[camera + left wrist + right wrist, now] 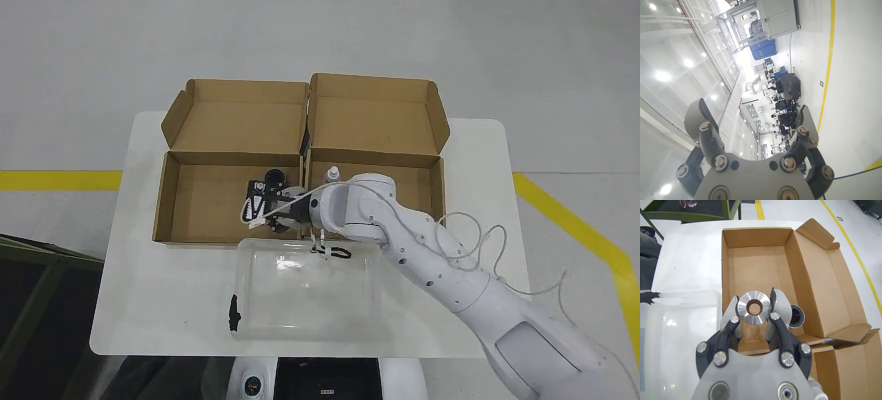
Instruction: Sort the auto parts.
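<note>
One metal ring [754,310] sits in the right jaws (above a cardboard box [757,272]).

From above, you see the white table [130,300] with three containers directly on it. Two open cardboard boxes stand side by side, lids folded back: the left box [200,205] at 11 o'clock, the right box [375,125] at 1 o'clock. A clear plastic bin [300,300] sits at 6 o'clock, just beside both.
</note>
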